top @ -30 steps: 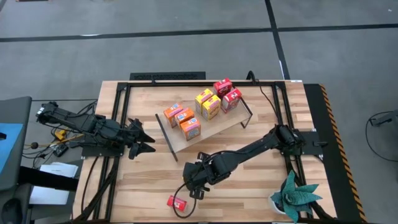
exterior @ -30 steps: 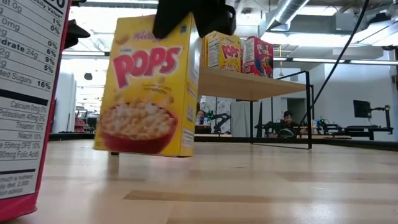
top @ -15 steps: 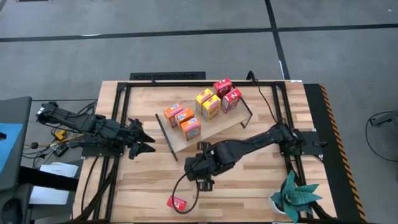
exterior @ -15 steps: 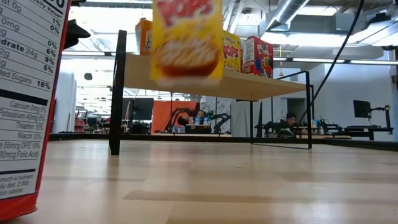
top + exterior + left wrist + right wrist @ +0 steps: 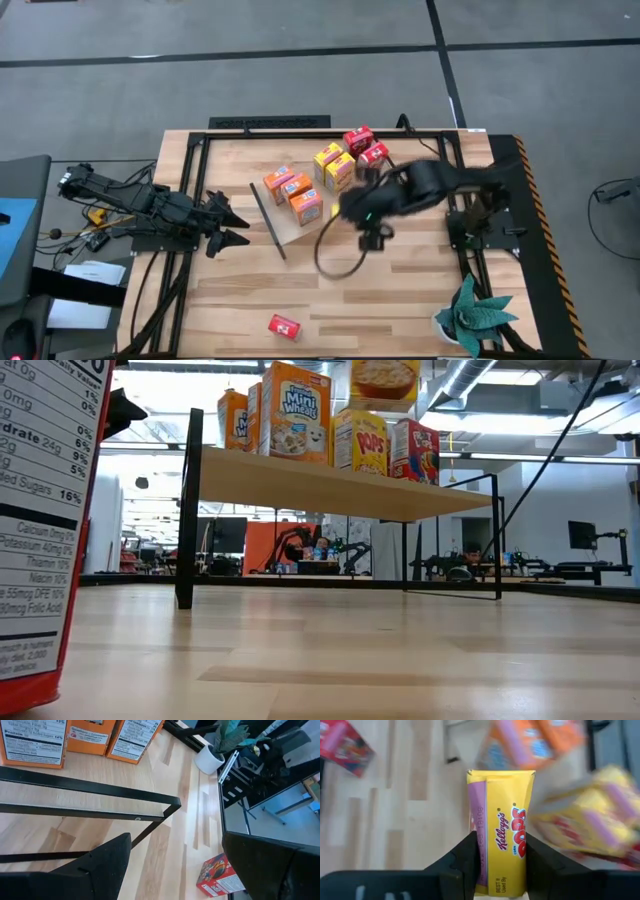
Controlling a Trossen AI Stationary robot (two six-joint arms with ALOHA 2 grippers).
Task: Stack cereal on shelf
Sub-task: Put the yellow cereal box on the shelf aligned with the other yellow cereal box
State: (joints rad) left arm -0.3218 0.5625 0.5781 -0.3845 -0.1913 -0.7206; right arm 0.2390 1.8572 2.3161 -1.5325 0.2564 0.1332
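Between its two fingers the right claw [image 5: 502,862] grips a yellow cereal box [image 5: 502,832] above the shelf [image 5: 330,485]; only the wrist view shows this. Seven boxes stand there, one red box [image 5: 284,326] lies near the tabletop's front edge. Left claw [image 5: 228,223] waits open.

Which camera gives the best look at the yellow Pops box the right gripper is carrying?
The right wrist view: the yellow Pops box sits clamped in the right gripper. The low view catches only its bottom edge; the high view blurs it; the left wrist view misses it.
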